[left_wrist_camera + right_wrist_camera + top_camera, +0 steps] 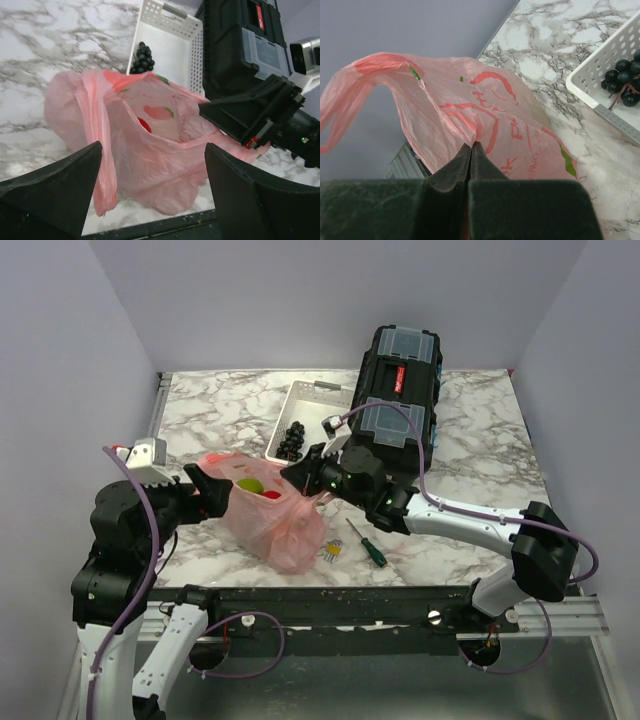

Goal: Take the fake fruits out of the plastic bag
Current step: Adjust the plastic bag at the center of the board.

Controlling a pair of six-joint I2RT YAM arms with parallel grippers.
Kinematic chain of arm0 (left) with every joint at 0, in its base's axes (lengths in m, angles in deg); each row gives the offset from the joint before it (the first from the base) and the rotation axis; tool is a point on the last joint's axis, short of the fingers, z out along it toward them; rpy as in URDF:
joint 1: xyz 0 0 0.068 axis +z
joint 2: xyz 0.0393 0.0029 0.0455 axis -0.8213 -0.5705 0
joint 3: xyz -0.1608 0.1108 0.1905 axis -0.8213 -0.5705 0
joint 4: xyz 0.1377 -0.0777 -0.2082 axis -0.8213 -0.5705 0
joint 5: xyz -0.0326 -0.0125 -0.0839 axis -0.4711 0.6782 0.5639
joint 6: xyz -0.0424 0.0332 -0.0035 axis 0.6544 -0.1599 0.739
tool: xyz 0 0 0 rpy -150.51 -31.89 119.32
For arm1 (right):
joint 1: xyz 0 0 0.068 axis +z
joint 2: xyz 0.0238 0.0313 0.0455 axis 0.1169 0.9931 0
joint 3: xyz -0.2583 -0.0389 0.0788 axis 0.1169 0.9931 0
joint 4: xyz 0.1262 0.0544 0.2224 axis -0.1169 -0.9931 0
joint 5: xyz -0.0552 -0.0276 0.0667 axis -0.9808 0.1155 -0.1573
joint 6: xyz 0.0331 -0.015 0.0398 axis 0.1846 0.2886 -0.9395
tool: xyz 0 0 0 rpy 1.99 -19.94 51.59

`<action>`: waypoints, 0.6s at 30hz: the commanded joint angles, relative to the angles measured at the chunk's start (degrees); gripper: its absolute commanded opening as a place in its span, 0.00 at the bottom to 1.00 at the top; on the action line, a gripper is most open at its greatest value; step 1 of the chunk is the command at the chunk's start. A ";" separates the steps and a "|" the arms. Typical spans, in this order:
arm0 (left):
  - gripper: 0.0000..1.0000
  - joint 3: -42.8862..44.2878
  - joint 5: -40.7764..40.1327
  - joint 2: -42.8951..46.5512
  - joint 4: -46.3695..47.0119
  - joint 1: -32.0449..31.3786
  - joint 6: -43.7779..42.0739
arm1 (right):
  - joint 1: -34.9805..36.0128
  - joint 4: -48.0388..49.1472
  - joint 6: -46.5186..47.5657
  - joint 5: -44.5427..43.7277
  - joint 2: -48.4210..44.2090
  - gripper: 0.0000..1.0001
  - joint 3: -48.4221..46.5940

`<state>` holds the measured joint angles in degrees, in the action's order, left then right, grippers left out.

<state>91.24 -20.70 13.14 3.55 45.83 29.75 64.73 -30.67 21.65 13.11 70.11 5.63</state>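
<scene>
Pink crinkly plastic bag slumps on the desk between both arms. From above, its mouth shows a yellow-green fruit and a red fruit (the left wrist view catches only the red). The right end effector is clamped on the bag's film; the left end effector gapes apart. Deeper contents are hidden.

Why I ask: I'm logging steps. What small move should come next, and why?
Probably ease the open left gripper forward into the plastic bag toward the red fruit: the right gripper is shut on the bag's rim, holding its mouth open, and that fruit shows inside.
</scene>
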 commanded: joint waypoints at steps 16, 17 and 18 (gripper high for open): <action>0.85 -23.68 12.51 -4.47 10.62 -0.24 33.55 | -0.13 4.66 -1.74 2.79 -2.66 0.01 4.29; 0.85 -23.17 9.27 -5.34 9.05 -0.24 35.68 | -0.09 4.42 -1.62 2.86 -2.74 0.01 4.28; 0.85 -22.56 6.41 -6.29 7.27 -0.26 37.84 | -0.12 4.40 -1.54 2.99 -2.84 0.01 4.35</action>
<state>67.22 -5.46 9.20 10.46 45.72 58.05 64.73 -27.87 20.58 14.77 68.98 9.12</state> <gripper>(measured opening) 0.847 0.010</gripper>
